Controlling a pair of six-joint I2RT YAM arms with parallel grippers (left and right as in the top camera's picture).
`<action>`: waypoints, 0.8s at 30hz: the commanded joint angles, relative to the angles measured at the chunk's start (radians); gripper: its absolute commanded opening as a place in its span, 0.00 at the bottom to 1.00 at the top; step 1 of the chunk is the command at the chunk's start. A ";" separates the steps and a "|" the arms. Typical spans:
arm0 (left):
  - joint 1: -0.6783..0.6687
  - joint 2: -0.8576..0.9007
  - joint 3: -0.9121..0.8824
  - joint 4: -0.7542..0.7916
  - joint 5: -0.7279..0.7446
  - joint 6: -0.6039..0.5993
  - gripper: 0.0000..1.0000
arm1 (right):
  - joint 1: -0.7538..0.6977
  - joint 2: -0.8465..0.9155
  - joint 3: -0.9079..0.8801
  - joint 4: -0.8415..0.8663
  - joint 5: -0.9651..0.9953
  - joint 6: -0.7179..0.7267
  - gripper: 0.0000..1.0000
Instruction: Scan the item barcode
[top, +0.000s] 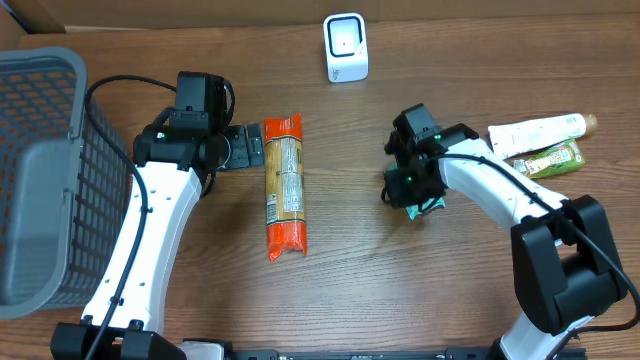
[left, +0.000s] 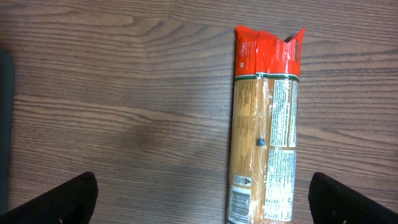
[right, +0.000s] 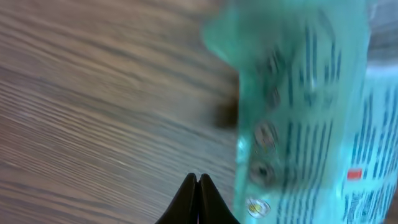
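Note:
A long pasta pack (top: 285, 185) with orange-red ends lies flat on the wooden table. In the left wrist view the pasta pack (left: 266, 124) shows its printed label and a barcode (left: 240, 204) near the bottom edge. My left gripper (top: 243, 148) is open just left of the pack's far end; in its own view the left gripper (left: 202, 190) straddles the pack with wide fingers (left: 68, 199). The white scanner (top: 346, 47) stands at the back. My right gripper (right: 198, 182) is shut with nothing between its tips, beside a blurred teal packet (right: 305, 112). From overhead the right gripper (top: 402, 192) hovers over that teal packet (top: 432, 207).
A grey mesh basket (top: 40, 180) fills the left edge. At the right lie a white tube (top: 535, 130) and a green packet (top: 550, 160). Bare wood lies between the pasta pack and the right arm.

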 joint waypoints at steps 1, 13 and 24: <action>-0.002 0.002 0.005 0.002 -0.010 0.023 1.00 | -0.014 0.000 -0.020 -0.028 0.083 -0.008 0.04; -0.002 0.002 0.005 0.002 -0.010 0.023 1.00 | -0.223 0.000 -0.020 0.060 0.184 0.117 0.05; -0.002 0.002 0.005 0.002 -0.010 0.023 1.00 | -0.310 0.000 0.072 0.125 -0.037 0.003 0.57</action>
